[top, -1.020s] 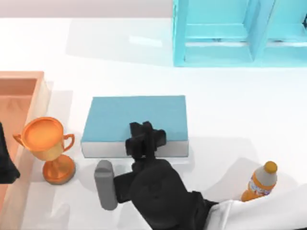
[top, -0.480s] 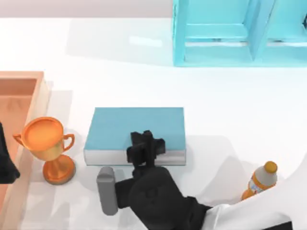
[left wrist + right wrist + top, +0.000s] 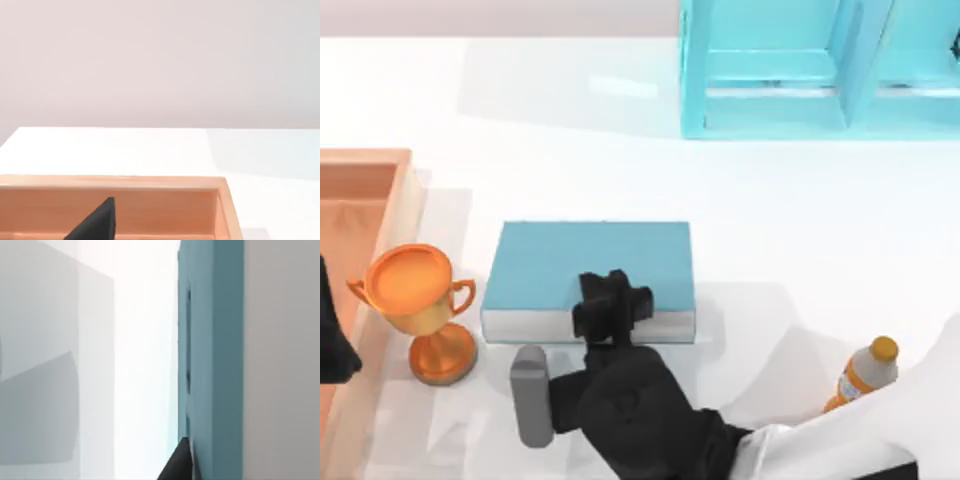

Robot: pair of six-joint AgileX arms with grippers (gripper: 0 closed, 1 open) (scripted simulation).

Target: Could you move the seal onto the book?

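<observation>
The teal-blue book [image 3: 585, 262] with white page edges is held flat just above the middle of the table. My right gripper [image 3: 610, 302] reaches in from the front and is shut on the book's near edge, its black fingers over the cover and the page side. The right wrist view runs close along the book's cover [image 3: 202, 365], with one dark fingertip [image 3: 177, 466] against it. The seal is hidden. My left gripper [image 3: 332, 345] is parked at the table's left edge over the wooden tray [image 3: 150, 210].
An orange-gold trophy [image 3: 420, 300] stands just left of the book, beside the wooden tray [image 3: 365, 190]. A light-blue shelf unit [image 3: 820, 70] fills the back right. An orange bottle [image 3: 865, 380] stands front right. A grey block [image 3: 530, 395] sits by my right wrist.
The book and my right gripper have sunk toward the table together, then shifted a little to the left. The left arm has not moved.
</observation>
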